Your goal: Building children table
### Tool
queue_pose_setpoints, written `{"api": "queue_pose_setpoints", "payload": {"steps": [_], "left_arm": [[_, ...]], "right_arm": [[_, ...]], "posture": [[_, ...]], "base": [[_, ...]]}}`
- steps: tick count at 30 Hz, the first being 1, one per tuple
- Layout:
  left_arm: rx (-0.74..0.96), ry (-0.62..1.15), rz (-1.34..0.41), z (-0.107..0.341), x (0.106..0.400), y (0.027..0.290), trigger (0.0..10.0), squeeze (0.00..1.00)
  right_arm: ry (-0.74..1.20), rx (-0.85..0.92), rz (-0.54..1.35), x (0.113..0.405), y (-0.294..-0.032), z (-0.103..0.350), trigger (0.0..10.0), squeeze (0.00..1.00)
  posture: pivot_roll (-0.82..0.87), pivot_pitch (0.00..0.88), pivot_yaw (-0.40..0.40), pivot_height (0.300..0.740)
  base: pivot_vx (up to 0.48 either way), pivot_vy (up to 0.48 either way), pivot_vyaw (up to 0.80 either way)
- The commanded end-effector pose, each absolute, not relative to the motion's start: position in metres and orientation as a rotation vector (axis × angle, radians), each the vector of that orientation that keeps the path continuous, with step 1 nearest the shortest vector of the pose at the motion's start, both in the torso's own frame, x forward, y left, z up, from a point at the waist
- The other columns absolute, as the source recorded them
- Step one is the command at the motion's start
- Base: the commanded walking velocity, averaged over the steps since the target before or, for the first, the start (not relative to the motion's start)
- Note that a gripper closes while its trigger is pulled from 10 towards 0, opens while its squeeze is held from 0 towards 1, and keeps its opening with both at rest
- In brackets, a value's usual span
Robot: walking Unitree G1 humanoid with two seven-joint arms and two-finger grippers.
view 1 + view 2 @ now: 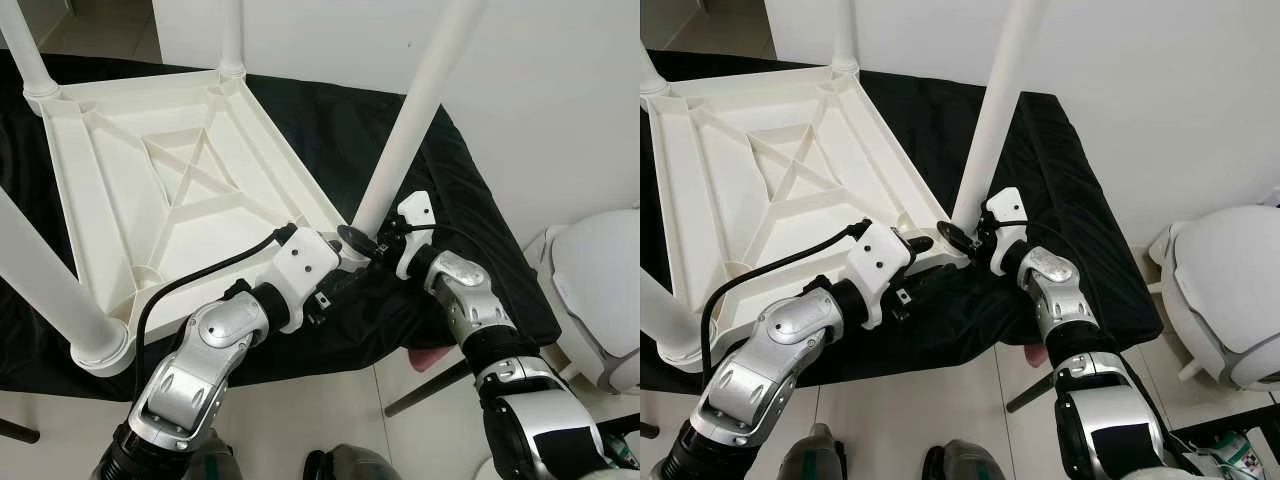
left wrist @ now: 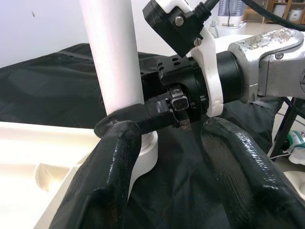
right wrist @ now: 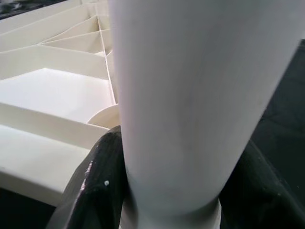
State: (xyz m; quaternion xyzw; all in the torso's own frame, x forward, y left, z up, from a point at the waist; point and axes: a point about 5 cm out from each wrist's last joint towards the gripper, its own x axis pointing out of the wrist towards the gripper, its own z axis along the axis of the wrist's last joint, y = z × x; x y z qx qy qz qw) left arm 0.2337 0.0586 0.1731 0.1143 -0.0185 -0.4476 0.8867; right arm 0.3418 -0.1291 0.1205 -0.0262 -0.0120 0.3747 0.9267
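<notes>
Right wrist view shows the right gripper (image 3: 171,191) clamping the round white plastic table leg (image 3: 190,95); left wrist view shows the left gripper (image 2: 181,167) spread wide beside it.

Both arms reached forward and converged; right gripper (image 3: 167,191) clamped its fingers either side, left gripper (image 2: 176,167) stood open just beside
</notes>
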Motion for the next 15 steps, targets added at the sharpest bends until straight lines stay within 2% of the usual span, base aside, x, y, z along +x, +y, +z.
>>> {"api": "queue_pose_setpoints", "payload": {"steps": [1,4,6,10,12,13,15], "left_arm": [[0.233,-0.032,-0.897,0.173,0.233,0.06,10.0,0.0],[0.231,-0.031,-0.896,0.172,0.233,0.06,10.0,0.0],[0.231,-0.024,-0.891,0.171,0.232,0.06,10.0,0.0],[0.231,-0.023,-0.89,0.171,0.232,0.06,10.0,0.0],[0.226,-0.02,-0.895,0.17,0.232,0.06,10.0,0.0],[0.226,-0.02,-0.895,0.17,0.232,0.06,10.0,0.0],[0.225,-0.021,-0.9,0.171,0.234,0.059,10.0,0.0]], "right_arm": [[-0.001,-0.038,0.71,0.339,-0.13,0.114,10.0,0.0],[-0.001,-0.033,0.665,0.338,-0.129,0.112,10.0,0.0],[-0.003,-0.002,0.534,0.334,-0.129,0.112,10.0,0.0],[-0.008,0.01,0.498,0.332,-0.129,0.112,10.0,0.0],[-0.011,0.044,0.337,0.326,-0.126,0.113,10.0,0.0],[-0.011,0.044,0.337,0.326,-0.126,0.113,10.0,0.0],[-0.008,0.071,0.22,0.322,-0.121,0.113,10.0,0.0]], "posture": [[0.05,0.0,-0.132,0.74],[0.05,0.0,-0.135,0.74],[0.04,0.0,-0.133,0.74],[0.04,0.0,-0.133,0.74],[0.02,0.006,-0.122,0.74],[0.02,0.006,-0.122,0.74],[0.02,0.006,-0.121,0.74]], "base": [[0.0,0.0,0.0],[0.0,0.0,0.0],[0.0,0.0,0.0],[0.0,0.0,0.0],[0.0,0.0,0.0],[0.0,0.0,0.0],[0.0,0.0,0.0]]}}
